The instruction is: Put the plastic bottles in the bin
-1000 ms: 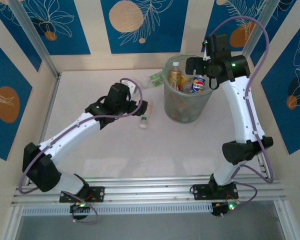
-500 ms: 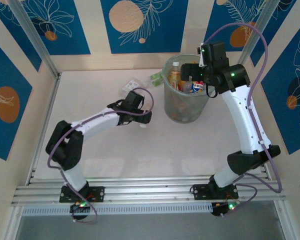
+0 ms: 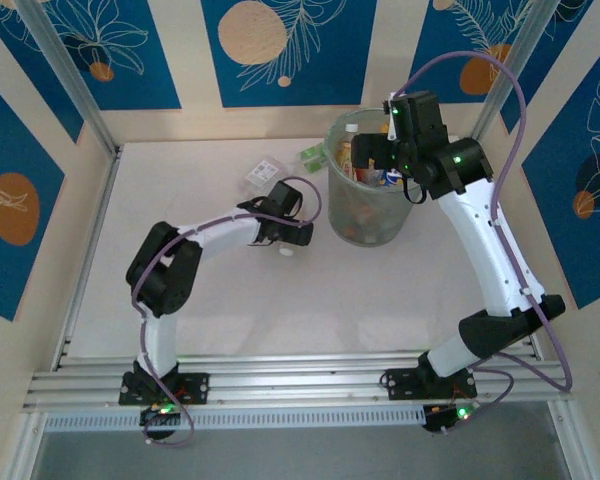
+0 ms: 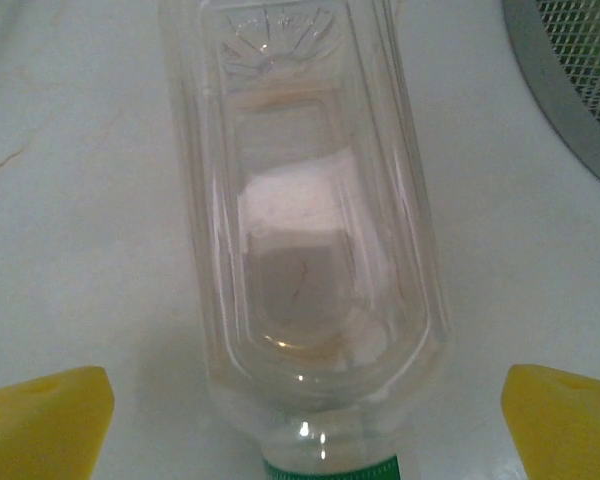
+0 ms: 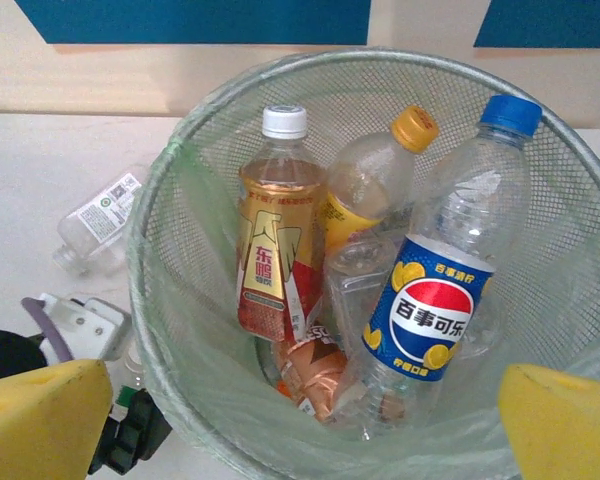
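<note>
You had the left gripper (image 4: 300,425) wide open and empty, straddling a clear bottle (image 4: 310,250) lying just left of the bin (image 5: 155,260). Your right gripper (image 5: 300,420) hung wide open, empty, above the bottles (image 5: 430,310) inside.

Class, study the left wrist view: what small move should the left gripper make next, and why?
Probably close the left gripper on the clear bottle: it lies on the table between the open yellow fingertips, not yet gripped, with the bin nearby.
</note>
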